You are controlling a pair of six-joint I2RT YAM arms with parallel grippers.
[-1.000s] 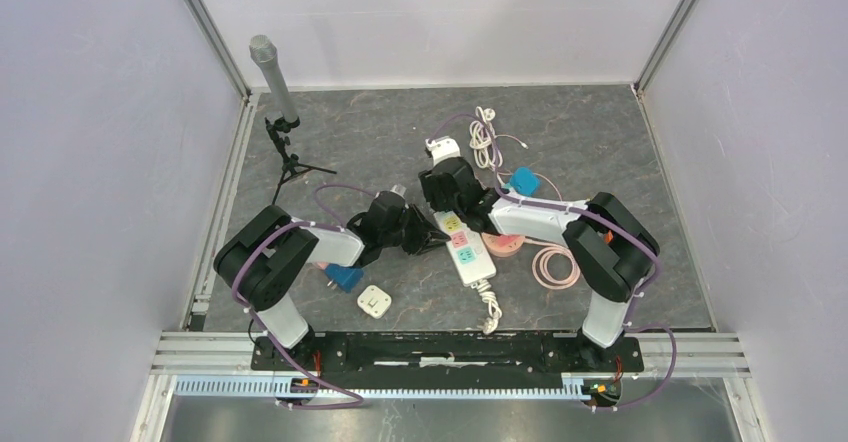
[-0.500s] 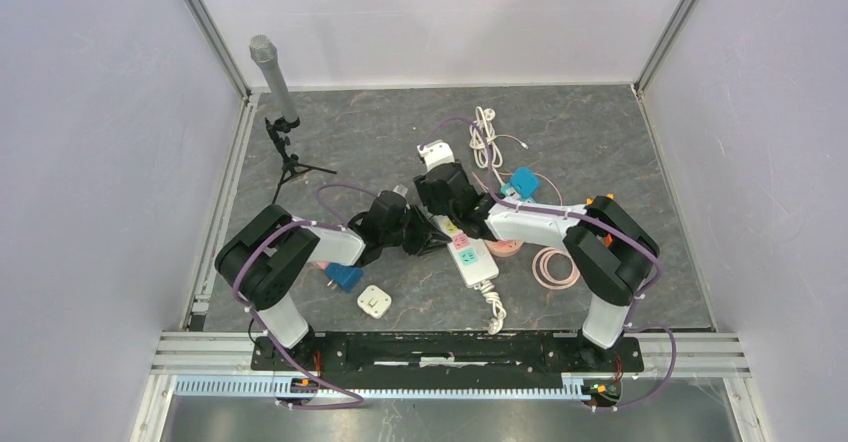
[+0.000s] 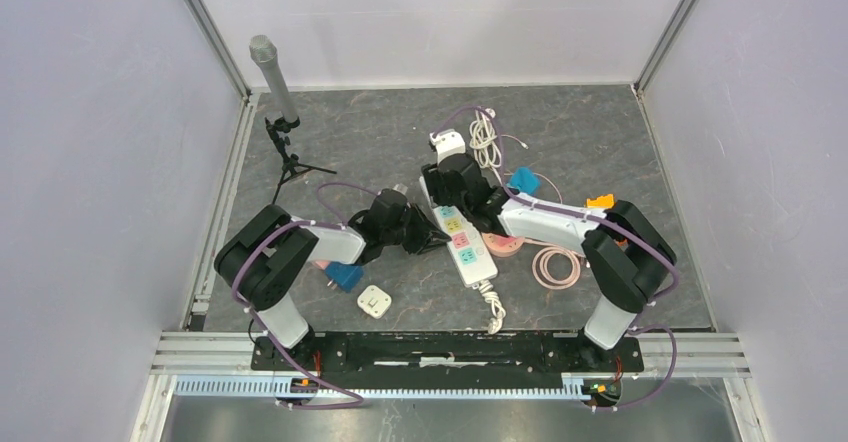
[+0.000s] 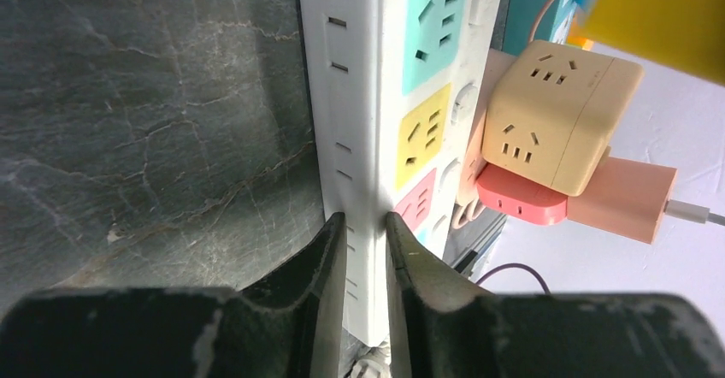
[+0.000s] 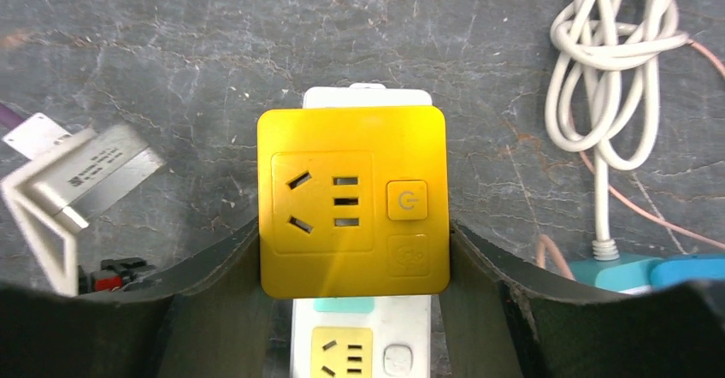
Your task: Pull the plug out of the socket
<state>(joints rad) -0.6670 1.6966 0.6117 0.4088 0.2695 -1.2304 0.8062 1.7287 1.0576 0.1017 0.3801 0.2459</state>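
Right wrist: plug (image 5: 352, 200) held within right gripper (image 5: 352, 254).

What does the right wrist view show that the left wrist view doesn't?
Right wrist only: the yellow adapter face-on, held by the right gripper, and a coiled white cable. Left wrist only: the left gripper pinching the white power strip, a beige cube adapter and a pink plug. Both: the strip's teal and yellow sockets.
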